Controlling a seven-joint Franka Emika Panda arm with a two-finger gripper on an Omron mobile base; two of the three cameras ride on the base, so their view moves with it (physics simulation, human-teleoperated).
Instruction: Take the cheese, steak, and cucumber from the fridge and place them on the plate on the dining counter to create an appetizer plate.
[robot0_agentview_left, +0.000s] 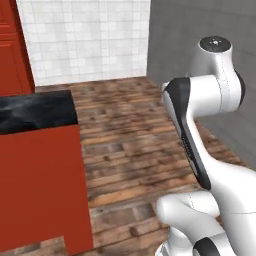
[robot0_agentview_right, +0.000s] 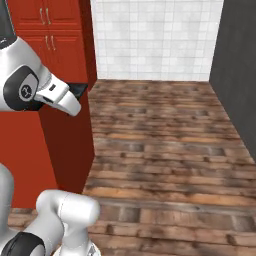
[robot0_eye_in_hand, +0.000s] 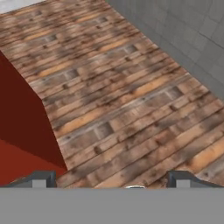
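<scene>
Gripper (robot0_eye_in_hand: 111, 179) is sitting wide open, fingertips (robot0_eye_in_hand: 41, 178) far apart, gripping nothing and touching nothing. It is hanging over the plank floor (robot0_eye_in_hand: 122, 96), just beside the red front of the dining counter (robot0_agentview_left: 35, 112), whose black marbled top is showing left of the arm.

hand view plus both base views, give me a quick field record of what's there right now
gripper: open, fingertips wide apart with nothing between them, looking down at the floor
floor: brown wood planks
dining counter: glossy black top over a plain red front, left of the arm
red cabinets: tall doors with handles, behind the counter
back wall: white tile
side wall: grey, right of the arm
task progress: none of the food items or the plate in sight
</scene>
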